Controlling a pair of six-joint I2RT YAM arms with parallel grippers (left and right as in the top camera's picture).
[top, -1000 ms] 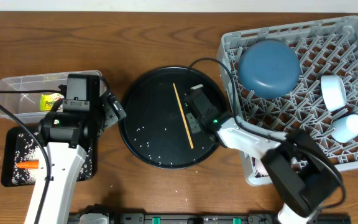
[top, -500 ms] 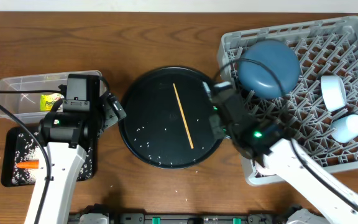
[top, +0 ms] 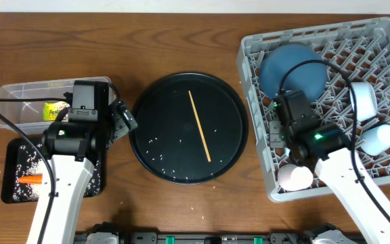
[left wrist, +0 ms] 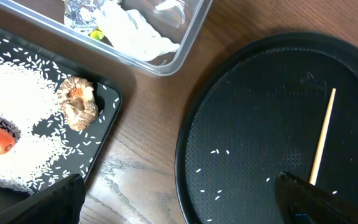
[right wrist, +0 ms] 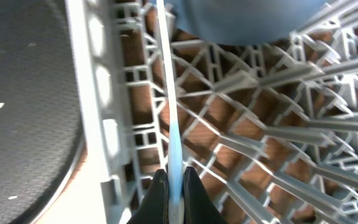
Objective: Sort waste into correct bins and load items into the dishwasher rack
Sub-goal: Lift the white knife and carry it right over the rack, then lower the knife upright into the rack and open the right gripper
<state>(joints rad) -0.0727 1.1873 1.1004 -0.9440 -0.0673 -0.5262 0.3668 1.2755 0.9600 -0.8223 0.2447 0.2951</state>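
Pale-blue utensil (right wrist: 168,93) | pinched in right gripper (right wrist: 174,186) | over rack (right wrist: 98,124)

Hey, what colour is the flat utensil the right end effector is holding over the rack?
Pale blue. The utensil shows best in the right wrist view, seen edge-on.

Soft, even light falls from above in the overhead view. The bench (top: 181,41) has a mild sheen, shadows beside the rack (top: 250,102) are faint, and the pale cup (top: 378,139) at right nearly washes out. In the left wrist view the rice (left wrist: 17,118) is almost blown white, the clear tub (left wrist: 188,37) carries small glints, and the left gripper's fingers (left wrist: 316,199) are dark and blurred in the lower corners. The right wrist view is softer: the blue bowl (right wrist: 241,18) at top is unfocused, the right gripper (right wrist: 174,180) is dark, and the pale-blue utensil (right wrist: 169,93) catches a bright streak.
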